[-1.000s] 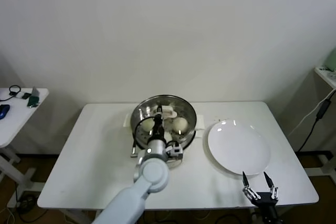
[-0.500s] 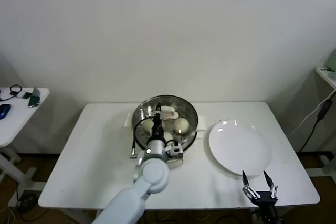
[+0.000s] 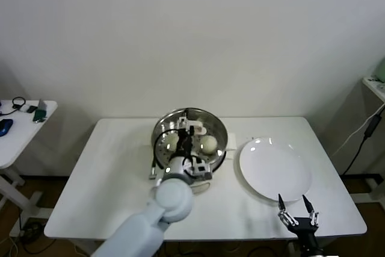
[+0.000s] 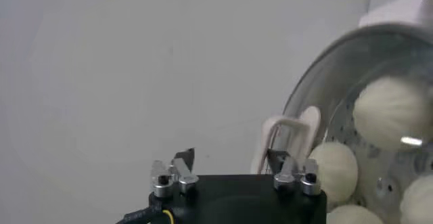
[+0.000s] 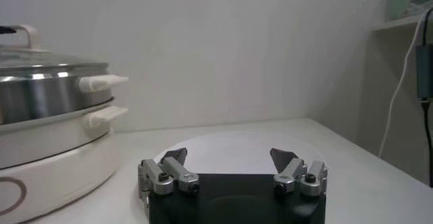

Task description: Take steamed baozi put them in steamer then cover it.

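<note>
- White side table (image 3: 18, 130) far left of the left pincer, with small clutter on it; too small to identify.
- White main table (image 3: 108, 173) under everything else.
- Left pincer (image 4: 230, 158) sits over the steamer (image 3: 190, 139), above the lid handle (image 4: 287, 134). Fingers (image 4: 184, 158) spread, nothing between them; the handle shows just beyond them in the left wrist view, whether touching I cannot tell.
- Steamer: shiny steel pot on a white base, directly under and around the left pincer, near the table's back edge.
- Glass lid (image 3: 204, 126) is on the pot: the right wrist view shows it seated on the rim with its cream handle on top.
- Baozi (image 4: 391, 114) are inside the steamer, below the left pincer, seen through the glass. Head view shows two clearly, either side of the pincer; the left wrist view shows four on the perforated floor.
- Steamer side handles (image 5: 101, 82) stick out toward the right pincer in the right wrist view, one above the other.
- White plate (image 3: 275, 170) lies flat between the steamer and the right pincer, just beyond that pincer and beside the steamer.
- Right pincer (image 3: 297, 207) at the table's front edge, well apart from the steamer. Fingers (image 5: 174, 156) wide apart, gripping nothing.
- Cable (image 3: 361, 136) hangs off a shelf beyond the table's right end.
</note>
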